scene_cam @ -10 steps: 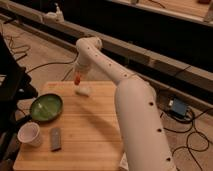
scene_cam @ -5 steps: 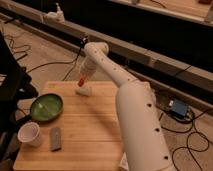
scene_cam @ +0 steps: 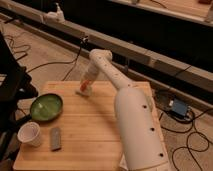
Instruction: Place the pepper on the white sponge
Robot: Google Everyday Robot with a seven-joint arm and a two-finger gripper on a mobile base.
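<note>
The pepper (scene_cam: 86,83) is a small orange-red piece at the tip of my gripper (scene_cam: 88,80), at the far left part of the wooden table (scene_cam: 95,130). It sits right over the white sponge (scene_cam: 83,91), a pale block lying flat on the table; I cannot tell whether the two touch. My white arm reaches from the front right across the table to that spot.
A green bowl (scene_cam: 46,107) sits at the left of the table. A white cup (scene_cam: 30,134) and a darker grey block (scene_cam: 55,138) stand near the front left corner. Cables and a blue box (scene_cam: 178,107) lie on the floor to the right.
The arm's upper joint has shifted slightly right and lower. The gripper and pepper stay at the white sponge, a little lower than before.
</note>
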